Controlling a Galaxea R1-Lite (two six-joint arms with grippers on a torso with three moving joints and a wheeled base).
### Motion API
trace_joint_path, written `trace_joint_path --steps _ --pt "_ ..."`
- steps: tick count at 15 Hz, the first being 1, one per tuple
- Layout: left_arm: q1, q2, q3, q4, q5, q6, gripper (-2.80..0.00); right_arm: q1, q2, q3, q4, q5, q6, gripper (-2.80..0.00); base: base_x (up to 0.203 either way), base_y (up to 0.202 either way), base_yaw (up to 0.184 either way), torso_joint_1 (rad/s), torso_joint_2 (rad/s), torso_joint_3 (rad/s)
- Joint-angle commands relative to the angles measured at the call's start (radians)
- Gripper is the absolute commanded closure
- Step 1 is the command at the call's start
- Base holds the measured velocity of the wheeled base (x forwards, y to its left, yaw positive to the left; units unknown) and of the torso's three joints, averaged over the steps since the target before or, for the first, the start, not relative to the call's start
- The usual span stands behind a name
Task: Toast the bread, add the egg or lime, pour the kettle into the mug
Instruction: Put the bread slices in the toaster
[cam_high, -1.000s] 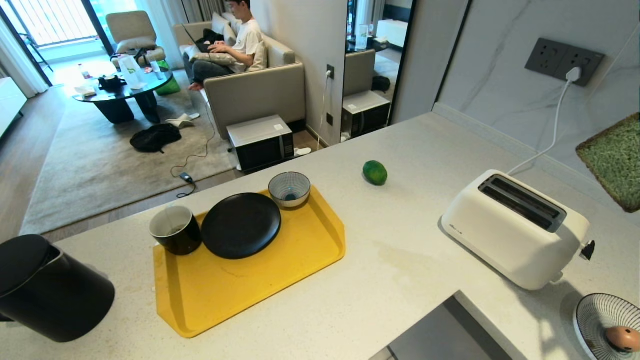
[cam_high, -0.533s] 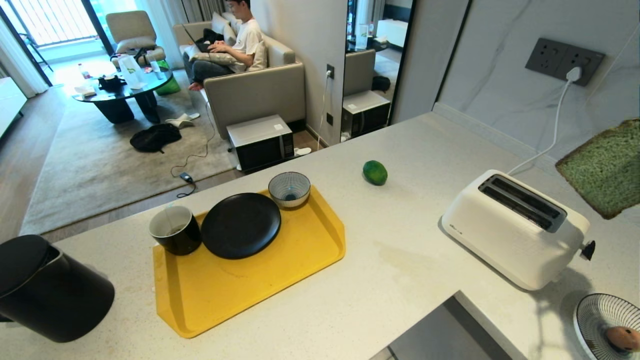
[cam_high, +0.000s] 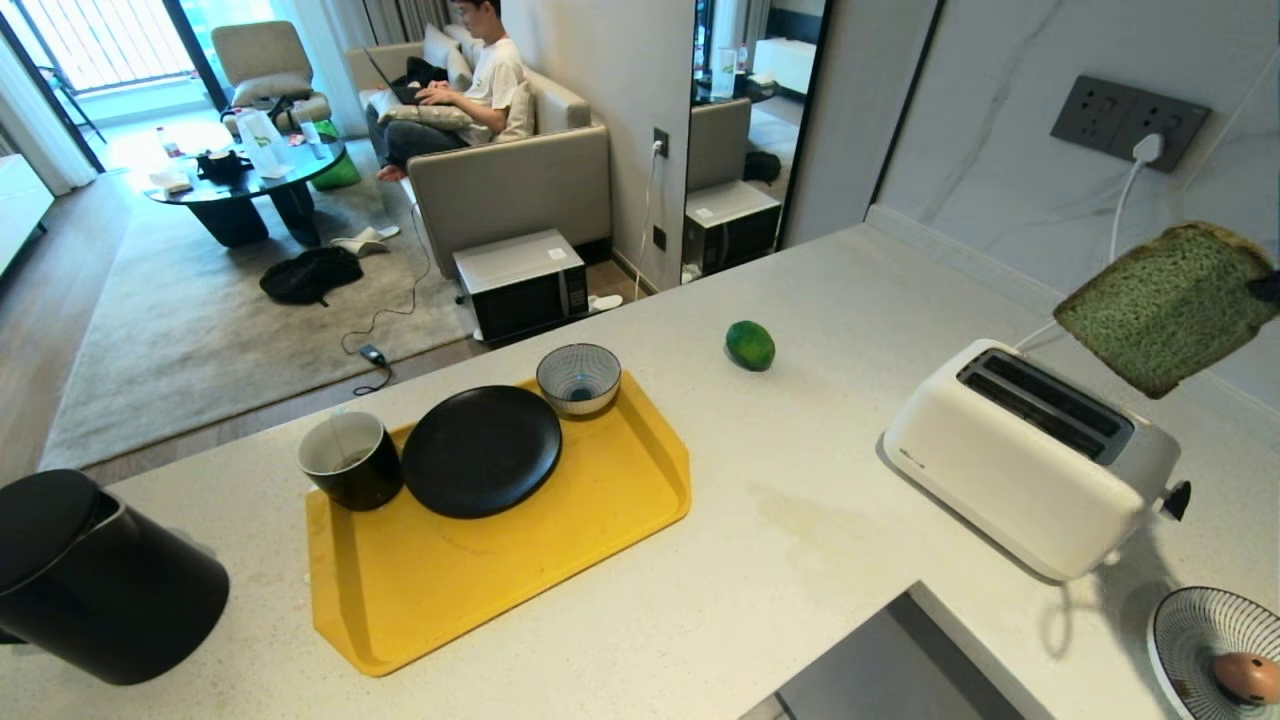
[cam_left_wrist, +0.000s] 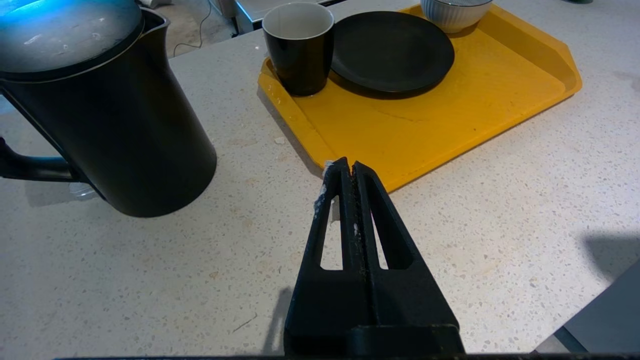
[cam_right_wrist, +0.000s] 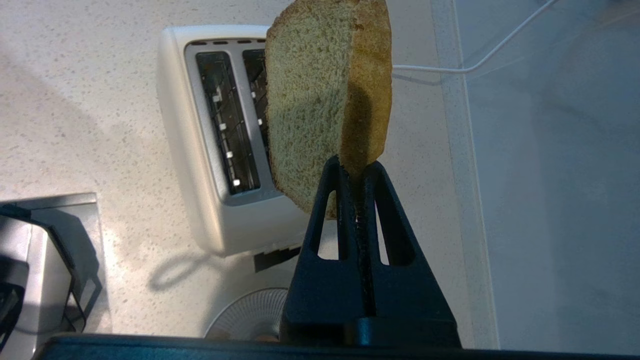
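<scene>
My right gripper (cam_right_wrist: 353, 166) is shut on the crust edge of the green bread (cam_high: 1165, 305) (cam_right_wrist: 315, 100), which hangs in the air above the far end of the white toaster (cam_high: 1030, 455) (cam_right_wrist: 215, 150). The toaster's two slots are empty. The lime (cam_high: 750, 345) lies on the counter behind the tray. An egg (cam_high: 1245, 675) sits in a striped dish at the near right. The black kettle (cam_high: 95, 580) (cam_left_wrist: 105, 110) stands at the near left. The black mug (cam_high: 350, 460) (cam_left_wrist: 298, 45) is on the yellow tray. My left gripper (cam_left_wrist: 348, 167) is shut and empty, held back short of the tray, pointing toward its corner.
The yellow tray (cam_high: 560, 560) also bears a black plate (cam_high: 482, 450) and a blue-striped bowl (cam_high: 578, 378). The toaster's white cord (cam_high: 1115, 230) runs to a wall socket. A person sits on a sofa (cam_high: 510, 170) beyond the counter. The counter has a cut-out (cam_high: 880, 670) at the near edge.
The bread has moved left and up from the right edge of the head view, and now hangs over the toaster. The left arm is still.
</scene>
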Motion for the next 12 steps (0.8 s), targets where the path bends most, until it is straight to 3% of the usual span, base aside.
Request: trace_joint_path --steps 1,5,12 --pt "0.000 0.001 0.000 0.000 0.000 0.002 0.00 -0.005 0.092 -0.045 0.001 0.002 -0.006 0.00 0.000 0.000 0.000 0.000 0.00 0.000" --pt "0.000 0.001 0.000 0.000 0.000 0.002 0.00 -0.018 0.197 -0.113 0.000 0.021 -0.007 0.00 0.000 0.000 0.000 0.000 0.00 0.000" --pt "0.000 0.001 0.000 0.000 0.000 0.002 0.00 -0.060 0.252 -0.117 -0.001 0.038 -0.048 0.00 0.000 0.000 0.000 0.000 0.00 0.000"
